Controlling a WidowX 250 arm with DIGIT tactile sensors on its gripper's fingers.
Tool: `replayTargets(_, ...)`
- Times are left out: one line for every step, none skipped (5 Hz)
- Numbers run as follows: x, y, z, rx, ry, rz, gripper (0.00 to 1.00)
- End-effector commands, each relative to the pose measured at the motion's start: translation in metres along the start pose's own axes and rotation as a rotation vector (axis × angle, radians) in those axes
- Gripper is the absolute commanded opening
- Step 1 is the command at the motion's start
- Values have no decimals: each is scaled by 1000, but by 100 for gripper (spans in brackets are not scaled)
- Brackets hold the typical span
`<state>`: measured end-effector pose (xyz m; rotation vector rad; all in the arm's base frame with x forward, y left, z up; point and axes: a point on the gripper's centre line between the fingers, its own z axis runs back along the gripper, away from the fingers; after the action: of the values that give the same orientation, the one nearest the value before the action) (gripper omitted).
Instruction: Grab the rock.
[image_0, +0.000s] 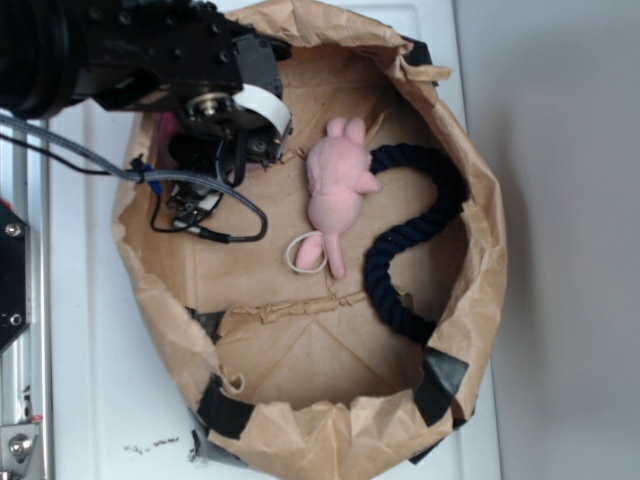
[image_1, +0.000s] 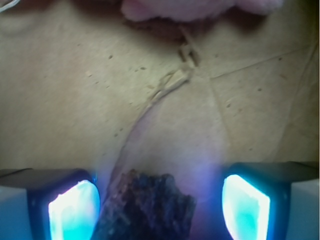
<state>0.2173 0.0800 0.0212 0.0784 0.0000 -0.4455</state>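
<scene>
In the wrist view the rock (image_1: 147, 207), a dark brown rough chunk, lies on the brown paper between my two glowing fingers (image_1: 72, 210). It sits close to the left finger, with a gap to the right one. My gripper (image_1: 160, 210) is open and straddles it. In the exterior view the gripper (image_0: 195, 205) is low over the paper bag's floor at the left, and the arm hides the rock.
The pink plush toy (image_0: 335, 190) lies in the middle of the bag, and its edge shows at the top of the wrist view (image_1: 190, 7). A dark blue rope (image_0: 410, 250) curls at the right. The crumpled paper wall (image_0: 480, 250) rings everything.
</scene>
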Motion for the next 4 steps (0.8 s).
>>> replayTargets(-5,11,20,-7,-52,44,0)
replayTargets(-8,12,23,-20,-59,50,0)
replayTargets(-8,12,26,-33,-68,56,0)
replayTargets(0,12,38,-72,-79,93,0)
